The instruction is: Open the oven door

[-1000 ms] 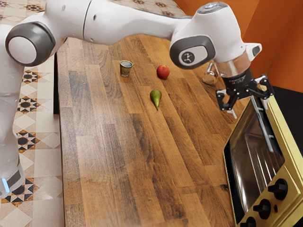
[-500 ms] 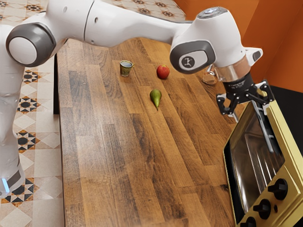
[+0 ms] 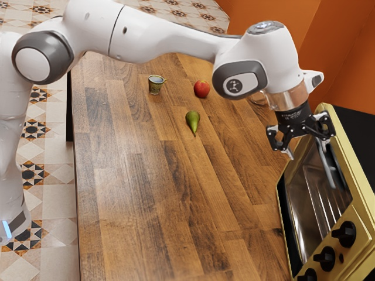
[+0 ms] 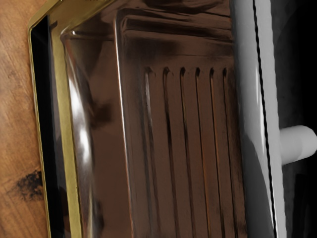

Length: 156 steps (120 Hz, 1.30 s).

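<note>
Grained wooden tabletop [image 3: 140, 193]; fingers [image 3: 289, 154] spread wide near the rounded grey oven handle [image 4: 248, 99].

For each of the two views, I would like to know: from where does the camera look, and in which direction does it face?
Exterior view: it sits above the table, at the arm's side, facing down across it; the arm reaches from the exterior view's left to the tool at the oven.
Wrist view: it sits on the arm's hand, facing the oven's window and handle closely.
Shared: table, oven, window, handle.
</note>
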Each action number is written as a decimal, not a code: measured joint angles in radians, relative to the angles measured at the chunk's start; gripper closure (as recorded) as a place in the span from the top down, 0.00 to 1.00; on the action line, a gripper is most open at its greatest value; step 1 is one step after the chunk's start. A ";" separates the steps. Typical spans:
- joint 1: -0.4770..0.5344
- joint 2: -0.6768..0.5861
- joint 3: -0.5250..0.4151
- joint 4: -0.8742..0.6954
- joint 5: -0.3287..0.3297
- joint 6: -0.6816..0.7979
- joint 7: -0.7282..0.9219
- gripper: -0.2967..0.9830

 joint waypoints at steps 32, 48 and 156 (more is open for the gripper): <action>-0.003 -0.034 0.011 -0.023 0.003 0.000 -0.001 0.35; -0.003 -0.050 0.017 -0.045 0.003 -0.001 -0.001 0.31; 0.017 -0.209 0.026 -0.251 -0.051 -0.003 -0.026 0.29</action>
